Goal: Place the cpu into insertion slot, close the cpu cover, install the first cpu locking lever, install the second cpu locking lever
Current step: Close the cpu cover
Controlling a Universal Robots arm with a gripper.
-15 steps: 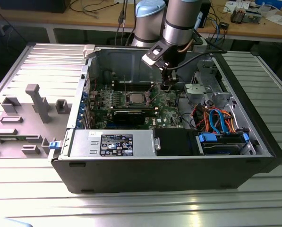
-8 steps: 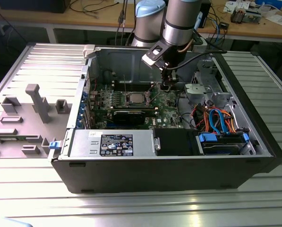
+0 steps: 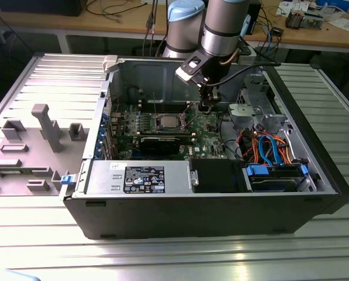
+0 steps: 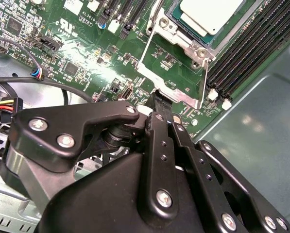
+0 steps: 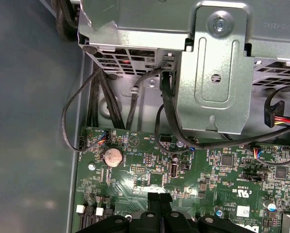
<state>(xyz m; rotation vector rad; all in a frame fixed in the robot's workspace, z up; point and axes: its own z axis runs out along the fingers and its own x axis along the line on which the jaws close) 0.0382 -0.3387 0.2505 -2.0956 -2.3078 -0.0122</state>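
Green motherboard (image 4: 86, 48): claw (image 4: 157, 100) pinched closed, tip against cpu cover (image 4: 181, 94); cpu (image 4: 210, 14) seated in insertion slot (image 4: 186, 41).

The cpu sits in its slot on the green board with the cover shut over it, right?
Not shut. In the second wrist view the cpu cover is swung open beside the insertion slot, and the cpu lies bare in it.

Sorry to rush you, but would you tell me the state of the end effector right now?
End effector: closed, its tips at the edge of the open cpu cover; whether it grips the cover cannot be told.
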